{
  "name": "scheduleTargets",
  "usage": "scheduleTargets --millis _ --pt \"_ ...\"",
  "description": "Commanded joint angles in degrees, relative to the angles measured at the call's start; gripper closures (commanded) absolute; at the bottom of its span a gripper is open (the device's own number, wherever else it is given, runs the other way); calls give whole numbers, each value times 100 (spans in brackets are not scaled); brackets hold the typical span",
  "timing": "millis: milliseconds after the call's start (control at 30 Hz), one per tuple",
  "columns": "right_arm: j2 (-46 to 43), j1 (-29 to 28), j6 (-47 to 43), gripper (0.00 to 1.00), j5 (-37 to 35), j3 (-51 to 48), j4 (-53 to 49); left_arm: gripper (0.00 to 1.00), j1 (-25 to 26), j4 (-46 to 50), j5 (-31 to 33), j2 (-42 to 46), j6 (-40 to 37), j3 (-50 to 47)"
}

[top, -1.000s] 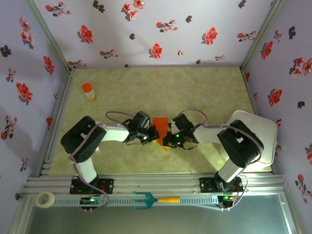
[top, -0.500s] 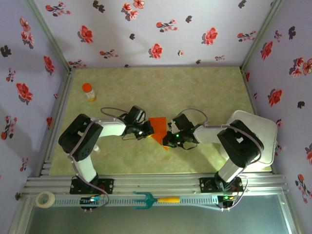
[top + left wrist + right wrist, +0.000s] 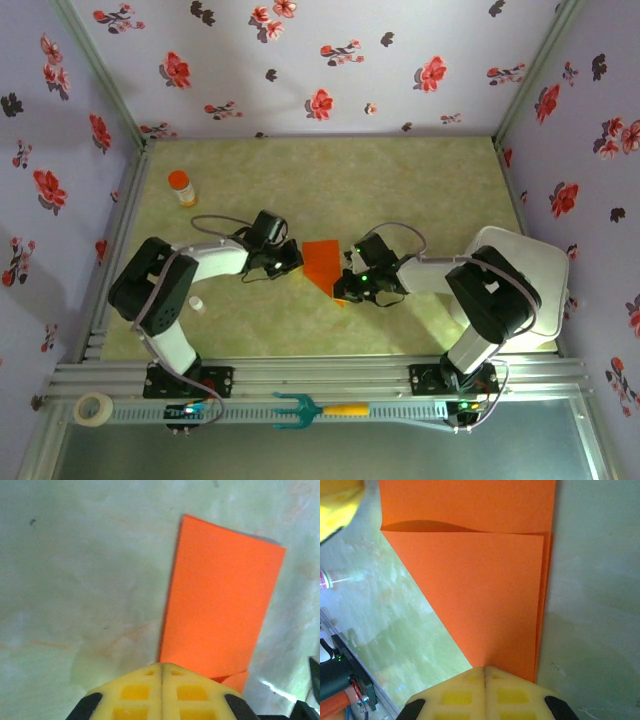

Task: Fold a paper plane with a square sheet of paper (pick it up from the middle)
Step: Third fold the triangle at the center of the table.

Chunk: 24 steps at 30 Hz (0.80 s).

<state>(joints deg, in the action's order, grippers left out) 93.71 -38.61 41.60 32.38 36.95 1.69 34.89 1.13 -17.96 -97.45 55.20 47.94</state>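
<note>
We look down from the top external camera into a booth with three flowered walls and one pale green marbled table (image 3: 400, 180). One square sheet of paper (image 3: 322, 262), orange-red and already folded to a point at its near end, lies flat near the table's middle between two arms. The left gripper (image 3: 291, 259) sits at its left edge, the right gripper (image 3: 343, 287) at its near right corner. We also count one orange-capped bottle (image 3: 181, 187), one tape roll (image 3: 94, 407) and one teal fork tool (image 3: 312, 409).

In the left wrist view the sheet (image 3: 220, 605) lies on the marbled surface, and the left gripper (image 3: 162, 672) has its two yellow fingers pressed together at the paper's near edge.

In the right wrist view we count layered folds in the sheet (image 3: 480, 580); the right gripper (image 3: 484, 677) is pressed together over its pointed end.
</note>
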Motion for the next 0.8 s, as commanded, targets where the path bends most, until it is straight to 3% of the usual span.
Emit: scheduleTargets --millis 0,400,767 --pt "202 29 -12 100 -226 -230 -609 100 99 81 169 351 -203 20" --pt "206 29 6 100 -209 -208 -592 100 586 -767 -311 -267 20 -129" --pt "-367 -17 -83 99 184 507 -973 100 548 -638 -56 -673 158 -315"
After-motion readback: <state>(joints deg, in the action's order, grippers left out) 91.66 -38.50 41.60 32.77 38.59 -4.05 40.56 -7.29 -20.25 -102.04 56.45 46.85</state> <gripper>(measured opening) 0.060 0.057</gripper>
